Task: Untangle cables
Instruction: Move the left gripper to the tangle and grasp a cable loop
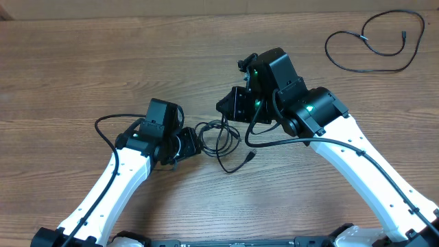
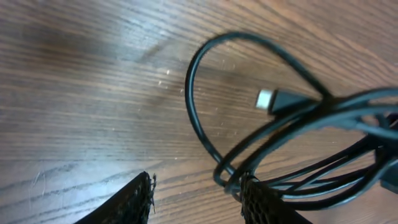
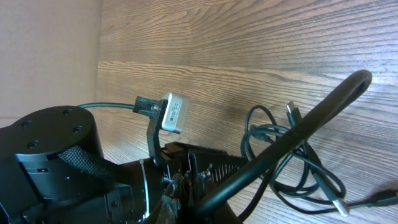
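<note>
A knot of thin black flexible cords (image 1: 219, 136) is seen on the brown wood-grain surface (image 1: 103, 62), lying between the two arms. A separate thin black cord (image 1: 374, 42) is laid in a wide open loop well apart, near the far corner.

The left tool (image 2: 196, 202) is held partly open just beside the knot. Its mesh-padded fingers (image 2: 134, 202) are spread and nothing is gripped between them, though one strand is seen crossing right at the inner edge of one finger. A silver-tipped plug (image 2: 267, 98) is seen lying across the loops in the wrist view. The right tool (image 1: 233, 106) is poised over the far side of the knot. It is closed.

Several risks can be judged from here:
- If the left tool is closed where it is, several strands could be caught at once, and the knot would be tightened rather than loosened when pulled.
- The plug could be snagged inside a loop if a cord is drawn through.
- The thick black arm cable (image 3: 298, 137), hanging close over the knot, could be hooked into it.
- With both tools so near each other, a collision could be caused by a careless sideways move.
</note>
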`<action>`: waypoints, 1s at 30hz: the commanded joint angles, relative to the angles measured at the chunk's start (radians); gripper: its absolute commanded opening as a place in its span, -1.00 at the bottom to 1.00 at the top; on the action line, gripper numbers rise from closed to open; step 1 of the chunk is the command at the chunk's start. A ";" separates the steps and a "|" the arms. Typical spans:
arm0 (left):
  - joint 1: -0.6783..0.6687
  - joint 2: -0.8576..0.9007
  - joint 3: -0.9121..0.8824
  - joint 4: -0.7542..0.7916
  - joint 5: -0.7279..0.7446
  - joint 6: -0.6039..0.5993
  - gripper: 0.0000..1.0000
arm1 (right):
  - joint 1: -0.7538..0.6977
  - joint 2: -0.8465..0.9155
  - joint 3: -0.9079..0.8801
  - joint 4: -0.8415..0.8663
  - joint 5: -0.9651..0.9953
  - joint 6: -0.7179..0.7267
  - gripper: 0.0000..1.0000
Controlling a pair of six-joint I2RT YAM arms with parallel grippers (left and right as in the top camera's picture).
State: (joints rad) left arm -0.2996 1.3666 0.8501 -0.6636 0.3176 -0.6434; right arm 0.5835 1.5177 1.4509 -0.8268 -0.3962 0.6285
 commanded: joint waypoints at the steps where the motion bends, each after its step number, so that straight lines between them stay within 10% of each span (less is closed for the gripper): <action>1: -0.002 0.008 -0.006 0.029 -0.009 0.038 -0.03 | 0.005 -0.003 0.014 0.005 -0.010 0.004 -0.85; 30: -0.032 0.093 -0.006 0.118 0.049 0.139 0.00 | 0.005 -0.003 0.014 0.005 -0.010 0.004 -0.86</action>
State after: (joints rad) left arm -0.3141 1.4265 0.8501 -0.5488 0.3702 -0.5354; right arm 0.5835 1.5177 1.4509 -0.8280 -0.3962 0.6285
